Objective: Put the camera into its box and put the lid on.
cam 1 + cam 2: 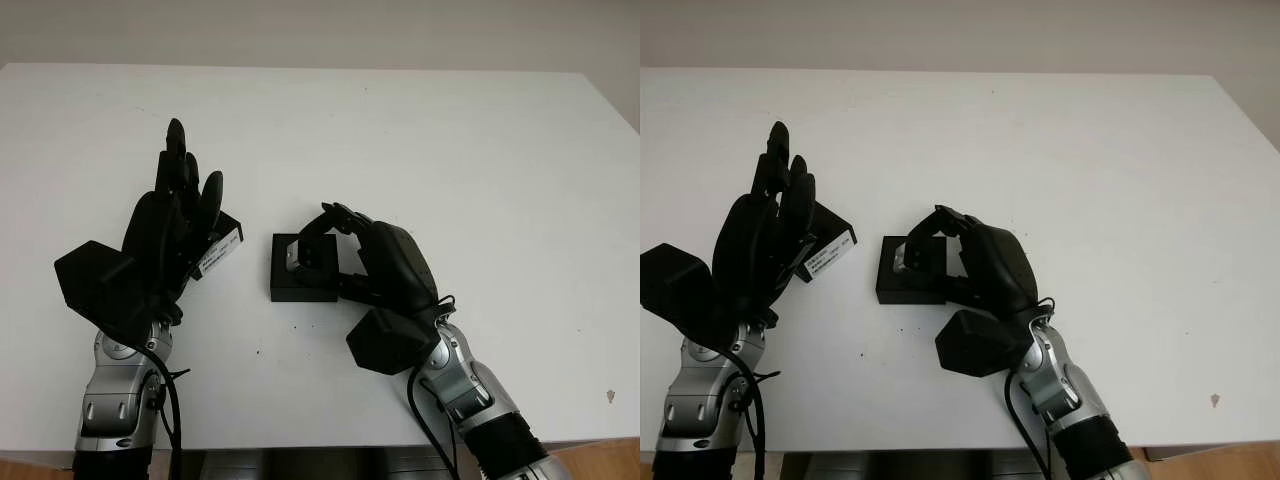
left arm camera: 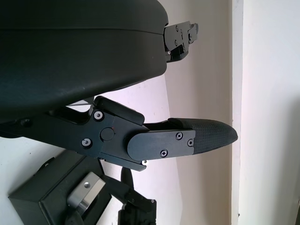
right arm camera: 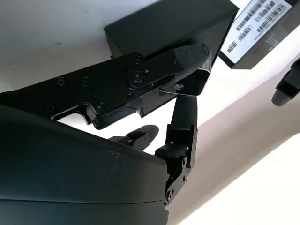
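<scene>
Right robot hand point(image 1: 335, 245) holding camera point(image 1: 296, 257) just above box point(image 1: 303, 268). Lid point(image 1: 218, 247) at box's 9 o'clock, under wide, empty left robot hand point(image 1: 170, 225), the nearer one.

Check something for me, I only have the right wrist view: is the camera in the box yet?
Observer: Not yet. The left wrist view shows the silver camera just over the open box, with the right hand over it.
Operator: Where's the lid relative to the box?
Observer: The lid lies on the table left of the box, apart from it, with its label on the side.
Operator: Left hand?
Observer: The left hand is open and raised in front of the lid's left part, holding nothing.
</scene>
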You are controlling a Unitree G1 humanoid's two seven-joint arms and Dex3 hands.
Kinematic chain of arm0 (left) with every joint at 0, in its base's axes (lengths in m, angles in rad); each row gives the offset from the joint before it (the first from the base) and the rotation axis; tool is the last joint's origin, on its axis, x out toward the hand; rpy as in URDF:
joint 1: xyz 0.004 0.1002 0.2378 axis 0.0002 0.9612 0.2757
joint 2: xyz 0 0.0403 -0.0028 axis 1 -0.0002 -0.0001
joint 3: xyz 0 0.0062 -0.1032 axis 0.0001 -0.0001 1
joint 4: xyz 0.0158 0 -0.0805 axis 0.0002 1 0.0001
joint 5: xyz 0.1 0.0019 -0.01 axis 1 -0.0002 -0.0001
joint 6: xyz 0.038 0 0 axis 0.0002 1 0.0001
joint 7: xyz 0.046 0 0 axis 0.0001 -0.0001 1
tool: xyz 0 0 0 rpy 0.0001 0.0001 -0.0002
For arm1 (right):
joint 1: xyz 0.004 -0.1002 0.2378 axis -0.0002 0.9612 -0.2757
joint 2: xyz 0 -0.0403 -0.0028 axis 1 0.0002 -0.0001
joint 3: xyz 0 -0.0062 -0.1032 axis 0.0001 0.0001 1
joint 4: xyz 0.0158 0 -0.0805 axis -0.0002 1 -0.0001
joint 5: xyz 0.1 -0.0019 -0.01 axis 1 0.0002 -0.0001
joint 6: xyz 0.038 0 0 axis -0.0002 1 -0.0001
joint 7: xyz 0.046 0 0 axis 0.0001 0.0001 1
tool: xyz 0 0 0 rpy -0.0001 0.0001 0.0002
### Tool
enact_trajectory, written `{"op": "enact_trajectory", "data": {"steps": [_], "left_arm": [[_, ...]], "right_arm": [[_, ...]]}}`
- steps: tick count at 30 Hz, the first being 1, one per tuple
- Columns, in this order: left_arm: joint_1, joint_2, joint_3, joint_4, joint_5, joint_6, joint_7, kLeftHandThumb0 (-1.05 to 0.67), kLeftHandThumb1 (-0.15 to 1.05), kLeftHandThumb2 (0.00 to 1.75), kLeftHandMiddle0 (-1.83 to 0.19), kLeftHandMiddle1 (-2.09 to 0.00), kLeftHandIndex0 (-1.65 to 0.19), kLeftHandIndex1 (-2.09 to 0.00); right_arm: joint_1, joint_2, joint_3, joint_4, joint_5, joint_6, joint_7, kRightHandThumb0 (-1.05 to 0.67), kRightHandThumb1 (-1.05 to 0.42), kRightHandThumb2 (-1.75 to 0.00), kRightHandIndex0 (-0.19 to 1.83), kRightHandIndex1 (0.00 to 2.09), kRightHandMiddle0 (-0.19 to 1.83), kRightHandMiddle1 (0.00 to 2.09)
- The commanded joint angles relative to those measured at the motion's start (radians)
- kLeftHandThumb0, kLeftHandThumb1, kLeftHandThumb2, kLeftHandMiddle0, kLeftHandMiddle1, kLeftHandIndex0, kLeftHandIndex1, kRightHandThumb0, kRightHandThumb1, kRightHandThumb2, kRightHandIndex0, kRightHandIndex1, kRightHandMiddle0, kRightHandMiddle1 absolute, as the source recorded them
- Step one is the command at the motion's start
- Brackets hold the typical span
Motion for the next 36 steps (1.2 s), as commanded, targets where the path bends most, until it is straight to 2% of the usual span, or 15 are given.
{"op": "enact_trajectory", "data": {"steps": [1, 6, 9, 14, 19, 28, 36], "left_arm": [[0.010, 0.004, 0.000, -0.018, 0.005, -0.003, 0.000, -0.74, 1.05, 0.48, 0.19, 0.00, 0.19, 0.00], [0.009, 0.002, 0.001, -0.022, -0.002, 0.006, -0.001, -0.74, 1.05, 0.48, 0.19, 0.00, 0.19, 0.00], [0.007, 0.003, 0.002, -0.016, 0.000, -0.002, -0.003, -0.74, 1.05, 0.48, 0.19, 0.00, 0.19, 0.00], [0.004, 0.001, 0.000, -0.015, 0.001, 0.002, -0.001, -0.74, 1.05, 0.48, 0.19, 0.00, 0.19, 0.00], [0.000, 0.000, -0.002, -0.006, 0.000, -0.002, -0.004, -0.74, 1.05, 0.49, 0.19, 0.00, 0.19, 0.00], [-0.006, 0.000, -0.003, 0.003, 0.001, -0.003, -0.005, -0.75, 1.05, 0.48, 0.19, 0.00, 0.19, 0.00], [-0.005, -0.001, -0.009, 0.004, 0.006, -0.004, -0.004, -0.75, 1.05, 0.48, 0.19, 0.00, 0.19, 0.00]], "right_arm": [[0.001, -0.019, 0.015, 0.023, -0.027, -0.007, -0.018, -0.45, -0.94, -0.06, 0.51, 0.21, 0.51, 1.30], [-0.012, -0.043, 0.041, 0.041, -0.101, -0.018, -0.084, -0.46, -0.98, -0.06, 0.51, 0.28, 0.53, 1.43], [-0.016, -0.043, 0.046, 0.056, -0.100, -0.035, -0.110, -0.45, -1.00, -0.05, 0.44, 0.43, 0.49, 1.54], [-0.017, -0.017, 0.026, 0.076, -0.026, -0.070, -0.112, -0.42, -0.99, -0.05, 0.36, 0.62, 0.44, 1.54], [-0.012, 0.035, -0.018, 0.071, 0.142, -0.072, -0.036, -0.39, -0.99, -0.05, 0.30, 0.71, 0.40, 1.60], [-0.015, 0.067, -0.066, 0.016, 0.241, -0.029, 0.048, -0.41, -0.99, -0.05, 0.27, 0.73, 0.39, 1.63], [-0.014, 0.070, -0.092, -0.040, 0.279, -0.014, 0.097, -0.42, -0.98, -0.05, 0.27, 0.68, 0.42, 1.56]]}}
